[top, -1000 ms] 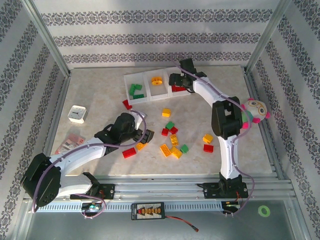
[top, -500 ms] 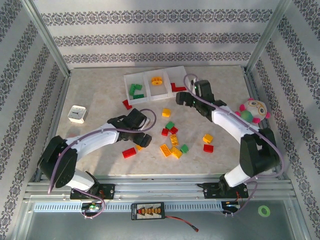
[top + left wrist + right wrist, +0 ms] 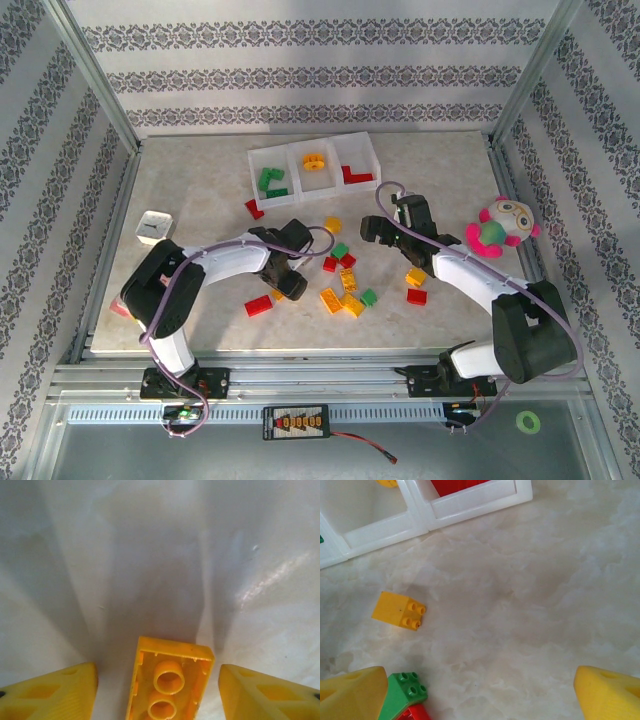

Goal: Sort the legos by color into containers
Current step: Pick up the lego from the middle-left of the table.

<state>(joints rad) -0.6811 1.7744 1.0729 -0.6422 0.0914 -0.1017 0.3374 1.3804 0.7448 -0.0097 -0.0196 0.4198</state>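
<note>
An upside-down yellow-orange lego (image 3: pixel 170 680) lies on the table between the fingers of my left gripper (image 3: pixel 159 692). The jaws stand close on either side with a narrow gap to each, so it is open. From above, that left gripper (image 3: pixel 283 282) is down on the table beside a red lego (image 3: pixel 258 306). My right gripper (image 3: pixel 376 229) hovers wide open over bare table, with a yellow lego (image 3: pixel 397 610) and a green lego (image 3: pixel 405 692) to its left. The containers (image 3: pixel 300 194) at the back hold green, yellow and red legos, one colour per bin.
Loose red, green and yellow legos are scattered mid-table, among them a yellow pair (image 3: pixel 342 302) and a red one (image 3: pixel 417 296). A plush toy (image 3: pixel 500 225) lies at the right, a small white box (image 3: pixel 153 228) at the left. Metal frame posts border the table.
My right gripper drew back from the red bin toward the middle of the table. My left arm's elbow swung in and its jaws narrowed around the yellow-orange lego.
</note>
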